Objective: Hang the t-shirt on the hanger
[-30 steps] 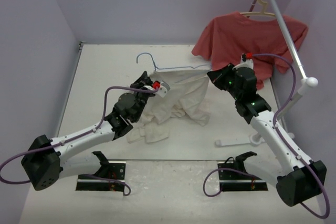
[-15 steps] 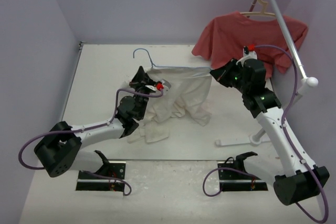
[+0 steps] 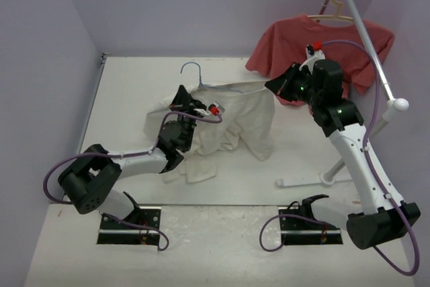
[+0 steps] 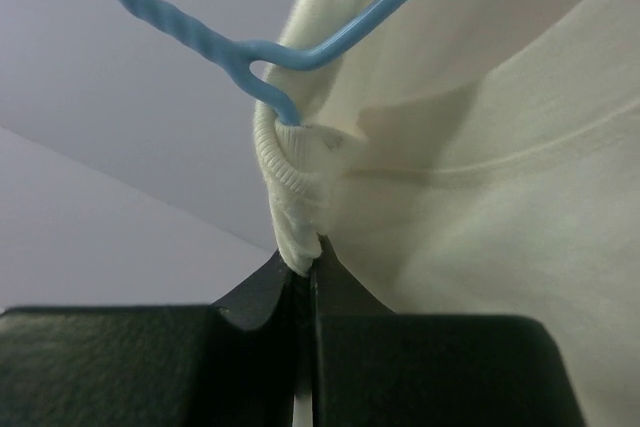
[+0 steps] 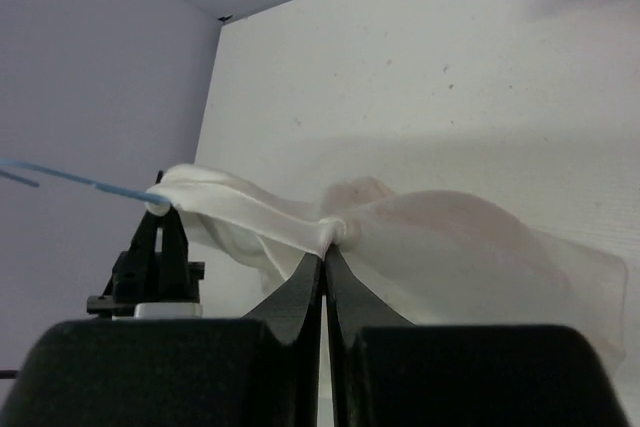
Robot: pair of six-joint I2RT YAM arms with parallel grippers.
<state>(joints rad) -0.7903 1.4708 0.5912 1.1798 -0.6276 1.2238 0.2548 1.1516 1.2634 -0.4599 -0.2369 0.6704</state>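
Note:
The cream-white t-shirt [image 3: 235, 122] hangs lifted between both grippers over the middle of the table. The light-blue wire hanger [image 3: 193, 71] sticks out of its collar, hook up and to the left; its body lies inside the cloth. My left gripper [image 3: 196, 101] is shut on the ribbed collar [image 4: 290, 217] just below the hanger's twisted neck [image 4: 270, 52]. My right gripper [image 3: 272, 87] is shut on the shirt's shoulder [image 5: 335, 229]; in the right wrist view the cloth stretches left to the left gripper's fingers [image 5: 160, 237].
A red t-shirt [image 3: 316, 48] hangs on a tan wooden hanger [image 3: 339, 1] on a white rack pole [image 3: 369, 42] at the back right. The rack's base [image 3: 302, 181] lies on the table at the right. Lilac walls close off the left and back.

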